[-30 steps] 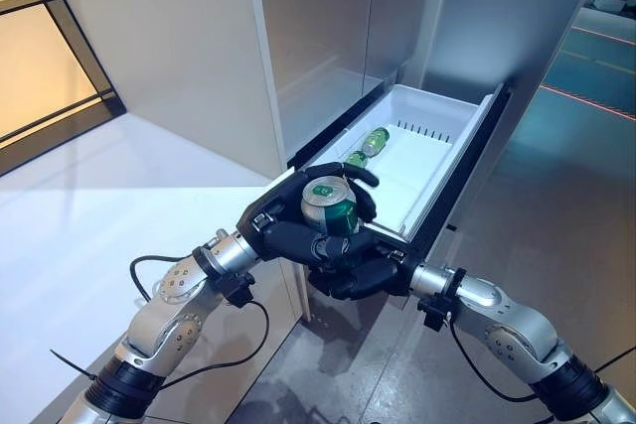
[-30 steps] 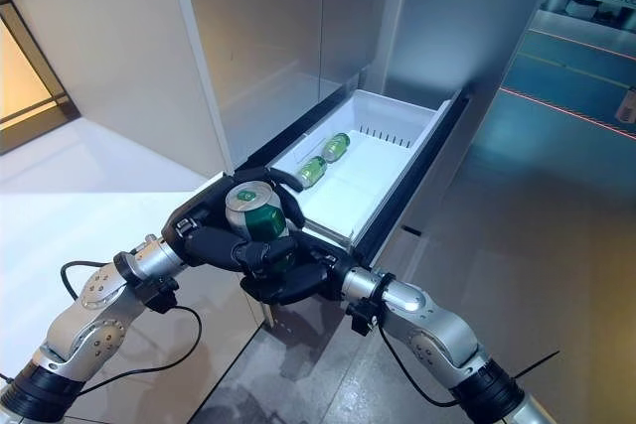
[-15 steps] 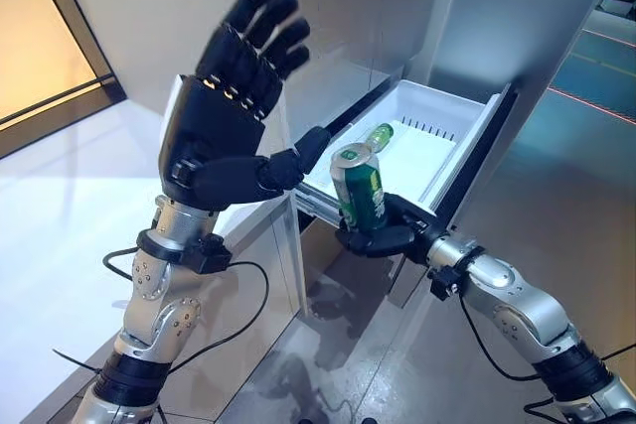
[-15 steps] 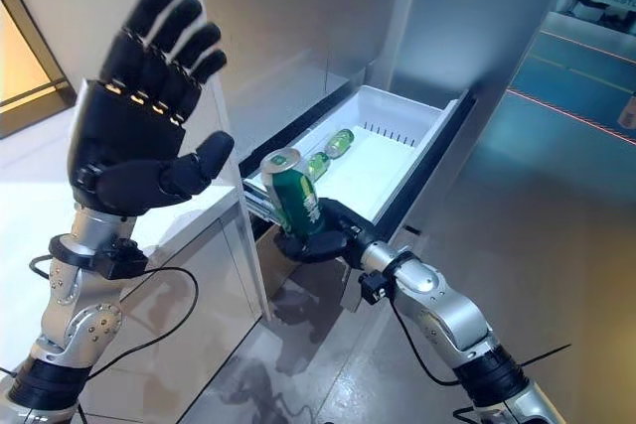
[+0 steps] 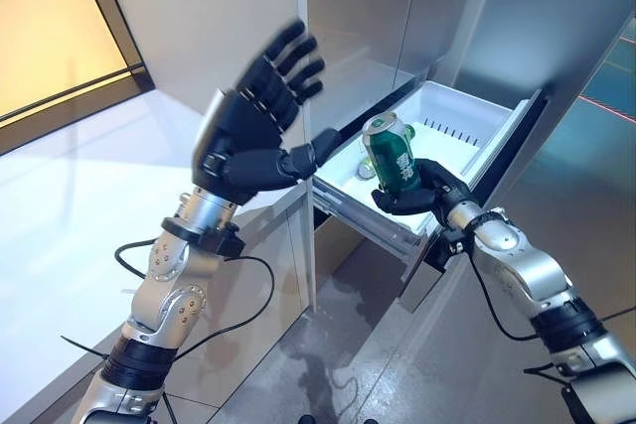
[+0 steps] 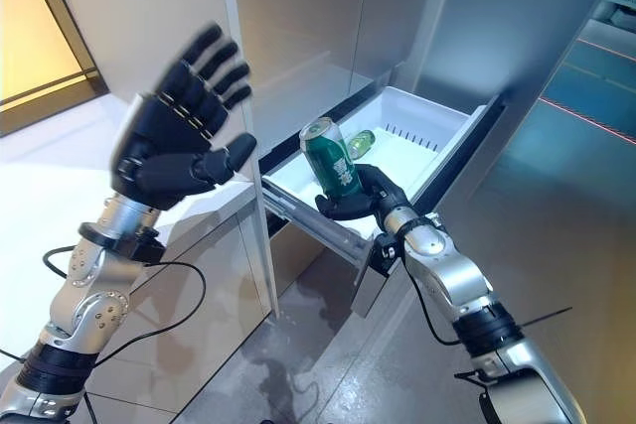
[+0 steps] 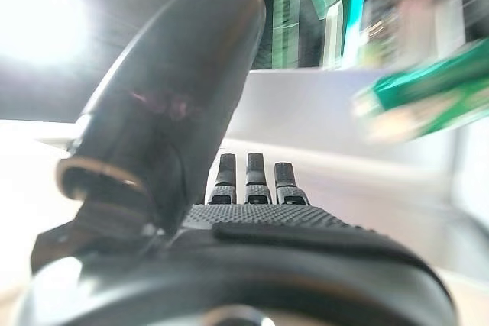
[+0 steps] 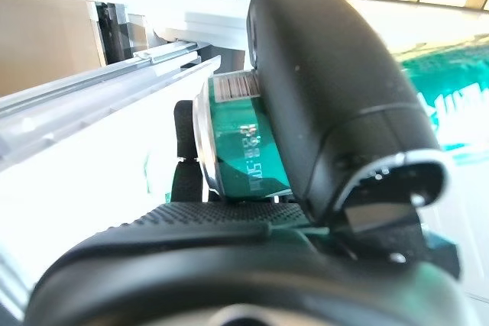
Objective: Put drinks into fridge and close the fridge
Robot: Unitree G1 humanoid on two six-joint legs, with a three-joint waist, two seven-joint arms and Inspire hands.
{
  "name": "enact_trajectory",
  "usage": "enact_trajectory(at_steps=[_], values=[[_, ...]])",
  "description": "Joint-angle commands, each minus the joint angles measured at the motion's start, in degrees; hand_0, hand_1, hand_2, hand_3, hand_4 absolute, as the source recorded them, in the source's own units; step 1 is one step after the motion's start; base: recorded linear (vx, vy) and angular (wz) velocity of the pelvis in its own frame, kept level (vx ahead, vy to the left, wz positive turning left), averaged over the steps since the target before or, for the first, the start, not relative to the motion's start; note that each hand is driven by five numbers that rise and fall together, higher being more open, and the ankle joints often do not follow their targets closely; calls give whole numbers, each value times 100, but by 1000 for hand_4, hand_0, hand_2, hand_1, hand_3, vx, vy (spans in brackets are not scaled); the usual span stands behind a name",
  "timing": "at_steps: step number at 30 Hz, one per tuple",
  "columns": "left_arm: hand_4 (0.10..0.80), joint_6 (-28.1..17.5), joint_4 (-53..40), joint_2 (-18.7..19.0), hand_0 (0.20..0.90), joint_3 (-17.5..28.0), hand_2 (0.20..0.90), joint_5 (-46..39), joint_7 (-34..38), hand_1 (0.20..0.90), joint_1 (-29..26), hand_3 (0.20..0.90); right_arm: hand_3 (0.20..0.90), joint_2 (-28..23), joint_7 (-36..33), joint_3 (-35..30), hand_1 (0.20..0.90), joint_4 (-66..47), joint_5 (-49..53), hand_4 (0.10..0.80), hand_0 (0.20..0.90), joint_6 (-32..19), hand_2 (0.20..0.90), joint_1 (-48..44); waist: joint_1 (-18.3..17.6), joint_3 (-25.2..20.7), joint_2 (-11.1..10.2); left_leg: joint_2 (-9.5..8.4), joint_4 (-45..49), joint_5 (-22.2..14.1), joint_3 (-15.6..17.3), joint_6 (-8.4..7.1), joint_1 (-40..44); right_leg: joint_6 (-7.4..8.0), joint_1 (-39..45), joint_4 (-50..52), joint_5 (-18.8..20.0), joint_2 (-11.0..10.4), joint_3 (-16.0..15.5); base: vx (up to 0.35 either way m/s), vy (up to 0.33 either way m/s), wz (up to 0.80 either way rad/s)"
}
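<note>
— Where is the drink found?

— A green can (image 5: 391, 154) is gripped by the right hand (image 5: 429, 192), with fingers and thumb curled round its lower part. It is held nearly upright, tilted slightly, above the near edge of the pulled-out white fridge drawer (image 5: 492, 124). In the right wrist view the can (image 8: 244, 143) is seen pressed between thumb and palm.

— And what is seen inside the drawer?

— A green bottle (image 6: 361, 143) is seen lying on its side on the drawer floor, partly hidden behind the held can. Whether another lies beside it cannot be told.

— How is the other hand set?

— The left hand (image 5: 250, 136) is raised beside the fridge's grey cabinet panel (image 5: 248, 17), palm spread and fingers straight; nothing is held in it. It is kept apart from the can.
</note>
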Motion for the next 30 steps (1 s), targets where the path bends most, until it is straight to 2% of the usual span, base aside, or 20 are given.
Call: enact_trajectory(at_steps=[1,7,13,17,20,24,30], values=[[800,479,121,-137,900,-479,900,-344,-618,900,-302,900,200,-458,-611,-478,300,520,162,100,300,-991,300,-2165,170,-487,-170,-82,229,-505,-143,-101,160,1,-42,470,-277,106,-200,111,36,29],[800,1235,261,-139,900,-923,900,-617,-985,900,237,900,200,-1000,-582,-3,300,2297,-6,100,300,-1023,300,-3015,436,-420,-159,-96,217,-443,-274,-132,120,-3,12,427,-261,82,-356,103,40,19],[800,1536,156,60,900,-1302,900,-725,-1355,900,794,900,200,-1403,-481,288,300,3369,-308,100,300,-1049,300,-3432,665,-188,-112,-110,325,-411,-432,-148,-122,-10,-110,458,-273,60,-445,32,16,24],[800,1445,308,419,900,-1602,900,-533,-1504,900,862,900,200,-1782,-442,588,300,3906,-355,100,300,-1063,300,-3807,800,227,-62,-135,513,-320,-543,-131,-693,-13,-581,549,-183,50,-469,-185,-55,30],[800,1338,520,527,900,-1756,900,-174,-1432,900,863,900,200,-1901,-376,628,300,4122,-373,100,300,-1037,300,-3884,842,439,-33,-128,571,-284,-588,-117,-900,-13,-762,587,-144,65,-457,-105,-71,27],[800,281,1383,576,900,-2096,900,1204,-1029,900,928,900,200,-1975,-315,526,300,4255,-439,100,300,-965,300,-3772,845,732,-5,-104,652,-254,-622,-98,-1144,-22,-967,626,-99,100,-424,-32,-67,3],[800,-120,3167,478,900,-2184,900,1915,-120,900,890,900,200,-1935,-189,467,300,4220,-765,100,300,-927,300,-3678,790,1155,28,-85,772,-192,-549,-118,-1583,-33,-1387,719,-51,117,-422,-82,-22,1]])
